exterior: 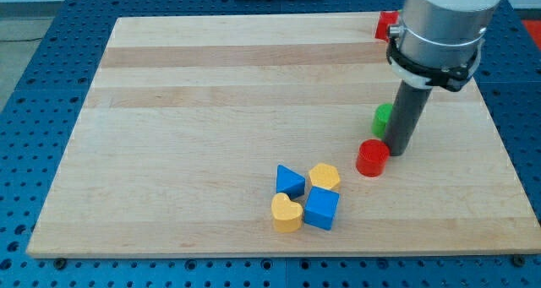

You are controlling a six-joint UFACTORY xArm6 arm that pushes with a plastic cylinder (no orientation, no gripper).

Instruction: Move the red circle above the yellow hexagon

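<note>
The red circle (372,158) lies on the wooden board (211,111), right of centre. My tip (398,152) touches or nearly touches its right side. The yellow hexagon (325,177) lies to the lower left of the red circle, a short gap away. It sits at the top right of a small cluster of blocks.
A blue triangle (290,182), a yellow heart (286,212) and a blue cube (322,209) cluster with the hexagon. A green block (383,117) sits just left of the rod, partly hidden. A red block (387,24) lies at the board's top right edge.
</note>
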